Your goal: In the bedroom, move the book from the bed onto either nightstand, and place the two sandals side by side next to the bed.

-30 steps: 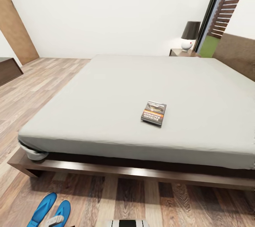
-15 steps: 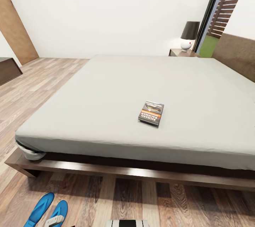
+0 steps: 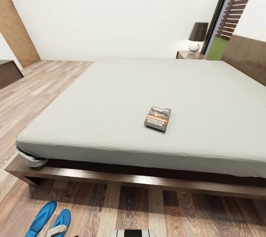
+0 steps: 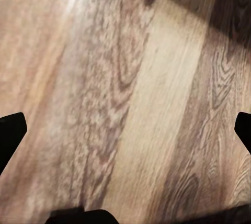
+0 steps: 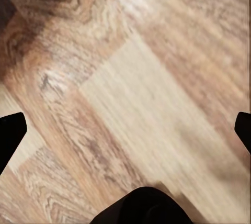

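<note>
Floorboards (image 4: 130,88) beneath both end effectors, fingers spread.

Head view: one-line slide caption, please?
Book lies on the bed; two sandals side by side on the floor.

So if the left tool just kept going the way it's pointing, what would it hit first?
The wood floor. The left tool points at bare planks with nothing between its open fingertips, though how far off the floor lies is hard to judge.

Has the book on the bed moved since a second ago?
No. The book keeps its spot on the mattress of the bed; the whole view shifted together, so the camera moved.
</note>
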Tool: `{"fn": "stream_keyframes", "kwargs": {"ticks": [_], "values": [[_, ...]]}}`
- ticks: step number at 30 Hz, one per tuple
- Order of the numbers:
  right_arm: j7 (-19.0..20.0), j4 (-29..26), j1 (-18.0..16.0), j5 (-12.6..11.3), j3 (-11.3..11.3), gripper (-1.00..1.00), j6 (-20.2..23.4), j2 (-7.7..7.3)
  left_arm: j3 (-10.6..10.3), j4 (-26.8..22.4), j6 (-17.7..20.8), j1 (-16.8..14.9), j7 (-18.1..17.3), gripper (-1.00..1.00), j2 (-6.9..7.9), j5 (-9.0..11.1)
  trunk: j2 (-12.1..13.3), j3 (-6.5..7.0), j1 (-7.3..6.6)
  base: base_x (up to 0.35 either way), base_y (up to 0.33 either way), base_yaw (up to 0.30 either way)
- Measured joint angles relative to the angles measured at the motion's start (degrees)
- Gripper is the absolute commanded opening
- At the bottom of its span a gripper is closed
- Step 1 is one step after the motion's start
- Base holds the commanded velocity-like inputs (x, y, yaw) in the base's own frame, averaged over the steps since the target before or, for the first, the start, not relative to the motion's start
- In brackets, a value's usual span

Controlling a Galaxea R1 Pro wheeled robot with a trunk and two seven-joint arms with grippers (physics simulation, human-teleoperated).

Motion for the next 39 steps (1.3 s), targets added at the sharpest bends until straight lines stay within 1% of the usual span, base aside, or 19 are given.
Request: {"fn": "stream_keyframes", "kwargs": {"ticks": [6, 9, 12, 16, 20, 24, 28, 35, 37, 39], "values": [[-0.70, -0.13, 0.00, 0.16, 0.92, 1.00, -0.06, 0.01, 0.53, 0.00, 0.22, 0.00, 0.11, 1.00, -0.11, 0.16, 0.00, 0.00, 0.00, 0.000, 0.000, 0.000], [-0.76, -0.33, 0.00, 0.19, 1.97, 1.00, -0.01, 0.01, 1.79, 0.00, 0.27, 0.00, 0.17, 1.00, -0.14, 0.19, 0.00, 0.00, 0.00, 0.000, 0.000, 0.000], [-0.80, -0.68, 0.00, 0.14, 3.55, 1.00, -0.08, -0.08, 4.22, -0.02, 0.35, 0.00, 0.20, 1.00, -0.16, 0.21, 0.00, 0.00, 0.00, 0.000, 0.000, 0.000], [-0.71, -2.24, -0.05, -0.07, 4.89, 1.00, -0.59, -0.31, 8.40, -0.06, 0.43, 0.00, 0.22, 1.00, -0.17, 0.40, 0.00, 0.00, 0.00, 0.000, 0.000, 0.000], [-1.03, -6.06, -0.06, 0.07, 5.51, 1.00, -0.66, -0.65, 12.06, -0.09, 0.49, 0.00, 0.25, 1.00, -0.24, 0.71, 0.00, 0.00, 0.00, 0.000, 0.000, 0.000], [-2.47, -10.89, -0.06, 0.16, 5.91, 1.00, 0.45, -0.95, 14.28, -0.16, 0.58, 0.00, 0.26, 1.00, -0.72, 0.95, 0.00, 0.00, 0.00, 0.000, 0.000, 0.000], [-3.57, -16.60, -0.13, 0.19, 6.23, 1.00, 3.64, -1.11, 15.36, -0.31, 0.91, 0.00, 0.27, 1.00, -1.40, 1.06, 0.00, 0.00, 0.00, 0.000, 0.000, 0.000], [-4.10, -27.74, -0.26, 0.17, 6.23, 1.00, 14.52, -1.23, 16.31, -1.75, 1.33, 0.00, 0.20, 1.00, -1.88, 1.10, 0.00, 0.00, 0.00, 0.000, 0.000, 0.000], [-4.12, -30.99, -0.27, 0.14, 6.24, 1.00, 17.33, -1.23, 16.98, -2.11, 1.44, 0.00, 0.17, 1.00, -1.90, 1.12, 0.00, 0.00, 0.00, 0.000, 0.000, 0.000], [-4.12, -34.13, -0.28, 0.12, 6.25, 1.00, 19.56, -1.21, 18.17, -2.35, 1.59, 0.00, 0.14, 1.00, -1.87, 1.11, 0.00, 0.00, 0.00, 0.000, 0.000, 0.000]]}}
